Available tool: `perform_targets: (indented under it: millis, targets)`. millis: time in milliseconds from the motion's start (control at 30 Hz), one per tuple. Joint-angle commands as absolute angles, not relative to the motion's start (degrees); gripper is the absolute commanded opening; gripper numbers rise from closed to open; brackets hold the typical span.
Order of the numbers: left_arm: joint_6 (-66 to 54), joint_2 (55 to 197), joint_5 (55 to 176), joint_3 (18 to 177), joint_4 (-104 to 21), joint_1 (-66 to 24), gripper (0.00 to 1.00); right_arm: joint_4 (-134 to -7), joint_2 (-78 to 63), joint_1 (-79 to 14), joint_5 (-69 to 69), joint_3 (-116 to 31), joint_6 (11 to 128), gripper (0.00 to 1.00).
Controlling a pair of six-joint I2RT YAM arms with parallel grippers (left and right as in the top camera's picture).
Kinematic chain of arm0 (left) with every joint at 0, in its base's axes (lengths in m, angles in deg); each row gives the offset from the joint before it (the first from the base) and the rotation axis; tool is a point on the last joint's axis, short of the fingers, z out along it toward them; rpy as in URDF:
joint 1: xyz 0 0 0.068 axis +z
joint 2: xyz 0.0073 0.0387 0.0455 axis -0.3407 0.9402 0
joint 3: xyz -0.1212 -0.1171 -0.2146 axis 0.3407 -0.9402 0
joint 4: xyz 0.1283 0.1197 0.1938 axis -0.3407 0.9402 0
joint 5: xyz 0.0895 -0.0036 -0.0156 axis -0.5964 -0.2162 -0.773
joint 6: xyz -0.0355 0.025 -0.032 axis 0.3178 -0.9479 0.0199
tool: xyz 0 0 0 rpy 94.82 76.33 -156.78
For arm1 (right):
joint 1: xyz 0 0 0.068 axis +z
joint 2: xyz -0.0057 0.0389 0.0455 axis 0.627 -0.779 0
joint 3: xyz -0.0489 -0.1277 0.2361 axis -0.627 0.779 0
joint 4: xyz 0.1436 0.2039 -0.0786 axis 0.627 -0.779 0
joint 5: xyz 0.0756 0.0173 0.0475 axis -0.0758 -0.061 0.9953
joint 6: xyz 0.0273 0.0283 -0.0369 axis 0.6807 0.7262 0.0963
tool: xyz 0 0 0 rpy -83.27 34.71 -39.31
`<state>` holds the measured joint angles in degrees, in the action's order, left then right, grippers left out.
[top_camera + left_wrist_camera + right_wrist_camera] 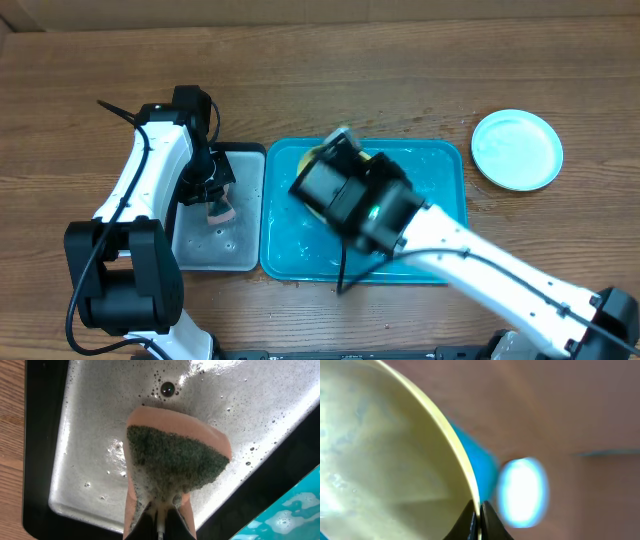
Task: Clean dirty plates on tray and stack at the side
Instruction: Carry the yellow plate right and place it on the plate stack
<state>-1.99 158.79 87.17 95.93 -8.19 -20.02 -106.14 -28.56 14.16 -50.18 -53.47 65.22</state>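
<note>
1. Table (pixel 400 60): wooden; it fills the overhead view and bears all items below.
2. Tray (pixel 440 170): turquoise, at centre frame, its floor wet and streaked.
3. Grey tray (pixel 200 250): black-rimmed, just left of the tray and side by side with it. The left wrist view shows droplets and bubbles on its floor.
4. Blue plate (pixel 516 149): alone on the table at upper right, well apart from the tray. It looks clean in the overhead view and is a blur in the right wrist view.
5. Yellow plate (pixel 380 460): over the tray's upper left part, mostly hidden beneath the right wrist in the overhead view. We cannot tell whether it rests on the tray floor.
6. Sponge (pixel 175 455): pink with a dark green scouring face, foamy, over the grey tray. We cannot confirm contact with that tray.
7. Right gripper (pixel 480 510): fingers pressed together on the yellow plate's rim.
8. Left gripper (pixel 160 510): fingers pinching the sponge across its middle.
</note>
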Motion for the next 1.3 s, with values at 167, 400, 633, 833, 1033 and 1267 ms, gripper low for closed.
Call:
perform_targets:
  millis: [167,400,633,833,1033,1267]
  targets:
    - [-3.1,158.5,87.8,95.9,-8.3,-19.6,0.04,-99.0,-28.2,-7.0,-22.6,-46.9,87.6,0.04]
    - [-3.1,158.5,87.8,95.9,-8.6,-19.6,0.04,-96.3,-28.3,-30.4,-12.2,-45.7,87.4,0.04]
    - [-3.1,158.5,87.8,95.9,-8.6,-19.6,0.04,-96.6,-30.3,-54.1,-3.8,-45.7,84.3,0.04]
    - [-3.1,158.5,87.8,95.9,-8.6,-19.6,0.04,-97.6,-35.1,-66.3,-3.1,-45.7,81.6,0.04]
    - [-3.0,158.5,87.8,95.9,-8.8,-19.6,0.04,-95.8,-39.9,-68.3,-2.7,-45.7,80.8,0.04]
    - [-3.0,158.5,87.8,95.9,-8.8,-19.6,0.04,-91.9,-44.1,-66.3,-1.4,-45.7,81.0,0.08]
